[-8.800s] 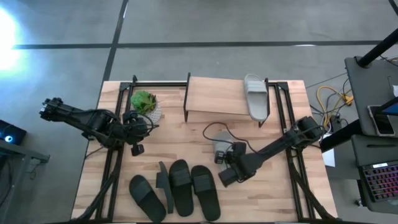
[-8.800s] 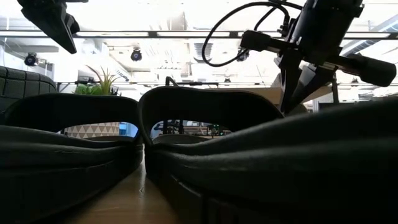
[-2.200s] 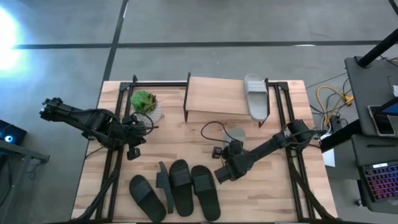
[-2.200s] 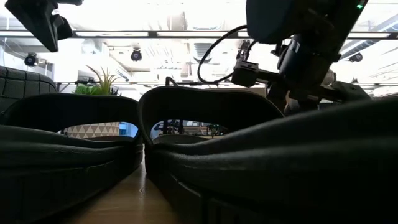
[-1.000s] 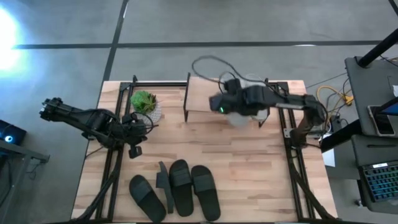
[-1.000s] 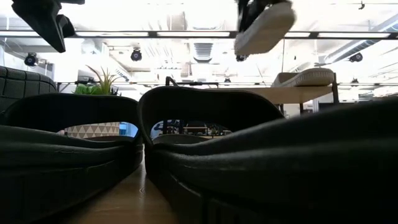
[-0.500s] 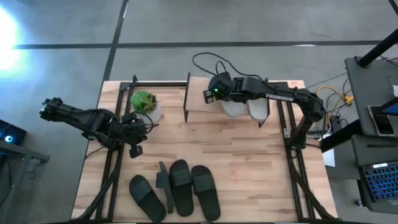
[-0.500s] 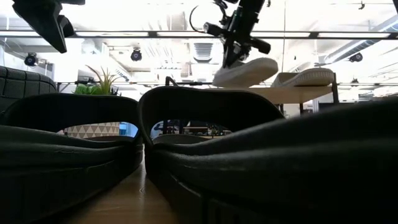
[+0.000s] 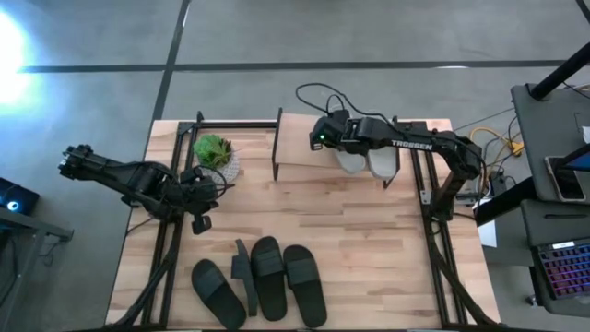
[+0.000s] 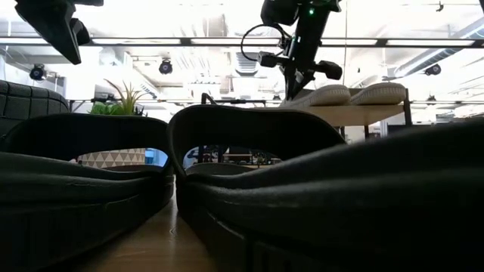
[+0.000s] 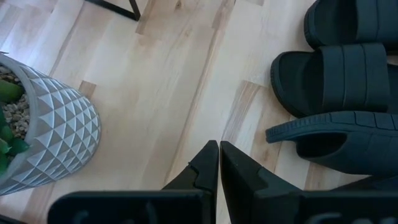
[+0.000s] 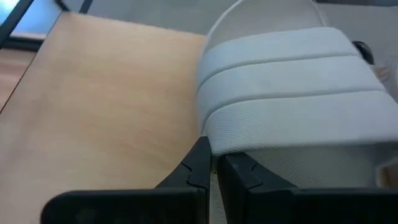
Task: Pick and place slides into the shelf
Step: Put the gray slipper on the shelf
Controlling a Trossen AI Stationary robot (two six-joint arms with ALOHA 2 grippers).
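Light came from overhead. In the high view a white glare (image 9: pixel 11 51) burned on the grey floor beyond the table's (image 9: pixel 369 240) left edge, and shadows on the wood were soft and short. In the low view, bright ceiling lights (image 10: pixel 197 19) washed out the background, while the black slides (image 10: pixel 249 189) at the near edge stood dark and blurred.
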